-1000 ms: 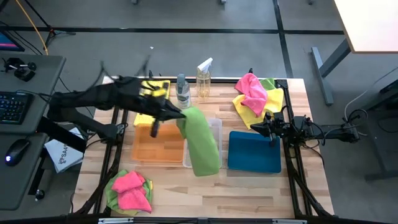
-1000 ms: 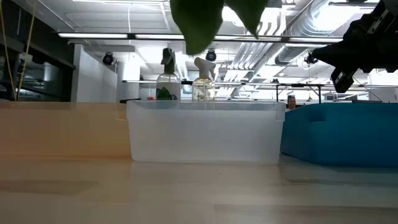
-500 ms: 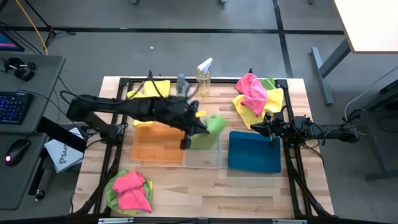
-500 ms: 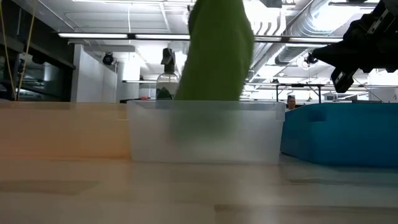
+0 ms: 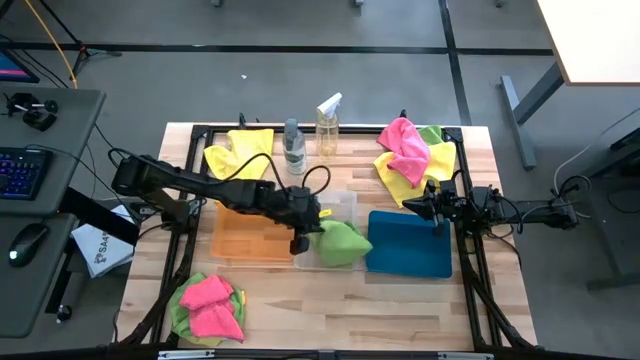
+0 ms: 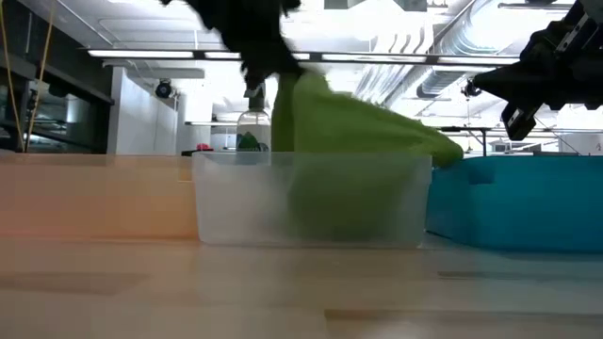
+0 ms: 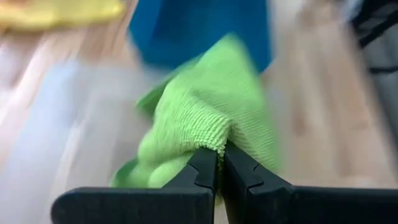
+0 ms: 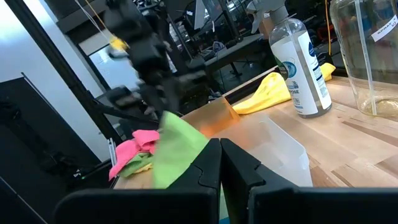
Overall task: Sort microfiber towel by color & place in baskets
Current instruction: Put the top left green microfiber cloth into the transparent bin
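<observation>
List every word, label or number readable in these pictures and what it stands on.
None can be read with certainty.
White bottle: blue-and-white label, print too small to read.
Clear bottle: small tag near its top, blurred.
White paper beside the table: dark letters, too small to read.
</observation>
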